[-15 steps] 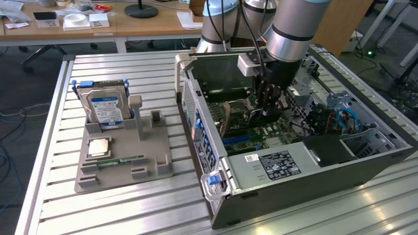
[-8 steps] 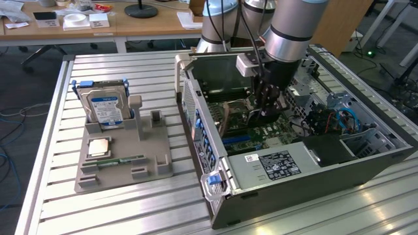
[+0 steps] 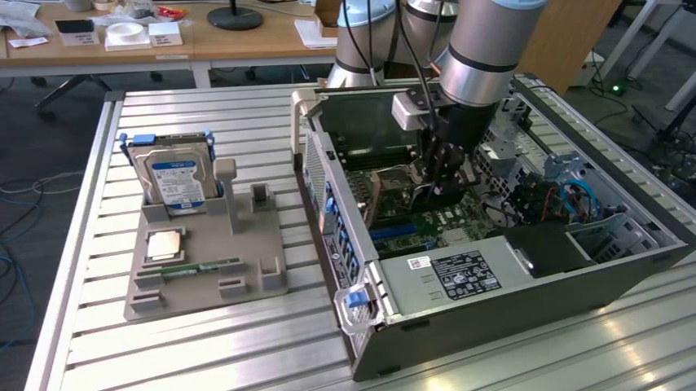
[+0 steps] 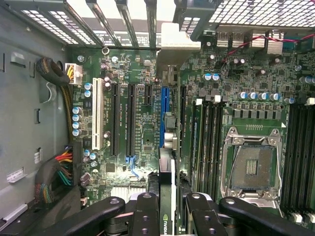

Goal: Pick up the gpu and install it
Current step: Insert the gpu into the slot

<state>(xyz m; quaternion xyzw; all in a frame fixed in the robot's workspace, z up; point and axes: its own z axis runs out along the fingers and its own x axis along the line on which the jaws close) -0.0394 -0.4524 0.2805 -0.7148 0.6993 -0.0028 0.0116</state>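
Observation:
My gripper [image 3: 441, 186] reaches down into the open computer case [image 3: 609, 285], low over the motherboard [image 3: 435, 224]. In the wrist view the gripper [image 4: 170, 209] is shut on the gpu [image 4: 166, 189]. The card shows edge-on between the black fingers [image 4: 145, 216], thin and dark with a green logo. It hangs upright over the motherboard [image 4: 142, 123], roughly in line with the blue expansion slot [image 4: 165, 115]. I cannot tell whether its lower edge touches the slot.
Black expansion slots [image 4: 130, 118] and a white slot [image 4: 97, 113] lie beside the blue one. The empty CPU socket [image 4: 251, 167] and RAM slots [image 4: 209, 142] are on the other side. On the table, a grey holder [image 3: 207, 269] carries a hard drive [image 3: 174, 179], a CPU [image 3: 165, 244] and a RAM stick [image 3: 201, 267].

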